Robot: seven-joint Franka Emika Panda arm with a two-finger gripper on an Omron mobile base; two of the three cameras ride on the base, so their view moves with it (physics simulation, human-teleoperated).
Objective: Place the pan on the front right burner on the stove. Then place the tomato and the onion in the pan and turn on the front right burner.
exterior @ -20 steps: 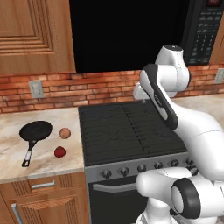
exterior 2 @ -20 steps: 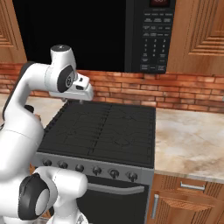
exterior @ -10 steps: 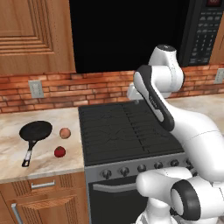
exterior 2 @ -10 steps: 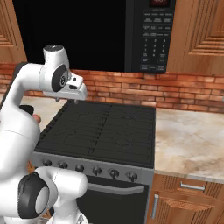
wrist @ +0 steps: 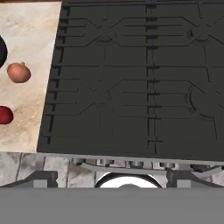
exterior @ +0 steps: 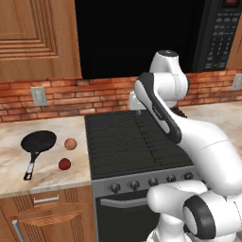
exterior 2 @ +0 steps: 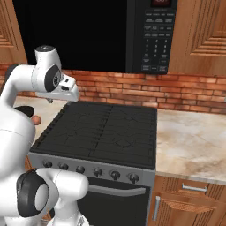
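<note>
From my station I see the pan on the counter left of the stove, handle toward the near edge. The onion sits just right of it, the tomato nearer. The front right burner is bare. Over the stove's far left the gripper hangs; I cannot tell its jaw spread.
</note>
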